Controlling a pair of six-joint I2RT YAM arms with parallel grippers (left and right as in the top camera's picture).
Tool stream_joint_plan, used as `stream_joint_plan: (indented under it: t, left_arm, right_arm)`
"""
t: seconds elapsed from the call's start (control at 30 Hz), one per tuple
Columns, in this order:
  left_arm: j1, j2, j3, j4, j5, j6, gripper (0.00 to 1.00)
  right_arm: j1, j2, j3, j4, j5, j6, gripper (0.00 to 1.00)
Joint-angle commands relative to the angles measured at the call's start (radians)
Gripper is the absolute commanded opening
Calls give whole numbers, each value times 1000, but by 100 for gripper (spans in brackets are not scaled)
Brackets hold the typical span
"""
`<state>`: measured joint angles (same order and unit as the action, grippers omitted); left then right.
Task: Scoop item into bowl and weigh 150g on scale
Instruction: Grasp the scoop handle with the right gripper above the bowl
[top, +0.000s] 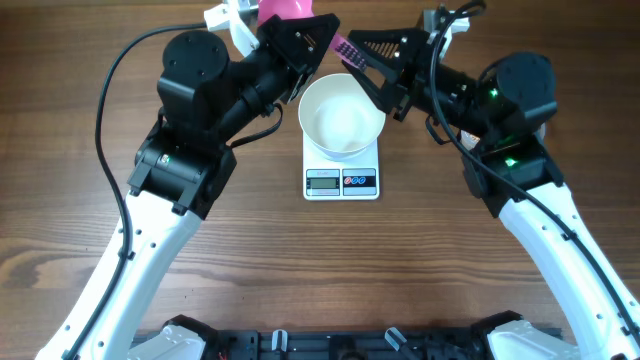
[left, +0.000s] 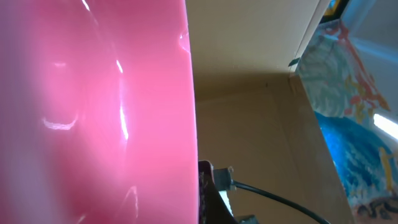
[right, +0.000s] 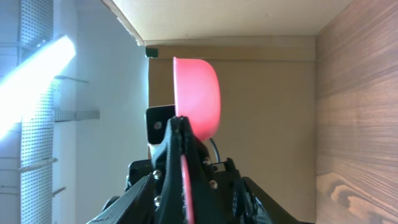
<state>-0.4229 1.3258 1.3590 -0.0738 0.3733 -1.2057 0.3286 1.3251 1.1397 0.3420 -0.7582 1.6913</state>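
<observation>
The white bowl (top: 342, 125) stands on the scale (top: 342, 182) at mid-table, and its inside shows plain white. The item is not in view. My left gripper (top: 318, 35) is shut on a pink scoop (top: 285, 8) behind the bowl, and the scoop's handle (top: 346, 46) points right. That scoop (left: 93, 112) fills the left half of the left wrist view. In the right wrist view the scoop (right: 198, 96) stands edge-on. My right gripper (top: 357, 57) (right: 198, 180) is open, its fingers (right: 127, 199) partly closed in on either side of the handle and the left fingers.
Both arms (top: 200, 90) (top: 510, 100) lean in toward the back of the wooden table (top: 320, 270). A cardboard wall (right: 261, 93) stands behind the scoop. A black cable (left: 280, 199) runs past the left wrist.
</observation>
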Motion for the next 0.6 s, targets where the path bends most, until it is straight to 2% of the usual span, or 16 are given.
stream_joint_plan:
  t: [0.0, 0.23, 0.57]
  left_arm:
    - [0, -1, 11, 7, -15, -15, 4]
    - [0, -1, 11, 7, -5, -15, 4]
    - [-1, -1, 11, -5, -3, -15, 4]
  right_arm:
    - [2, 8, 14, 10, -8, 21, 39]
    - [2, 8, 14, 10, -8, 21, 32]
    - [2, 8, 14, 9, -48, 18, 32]
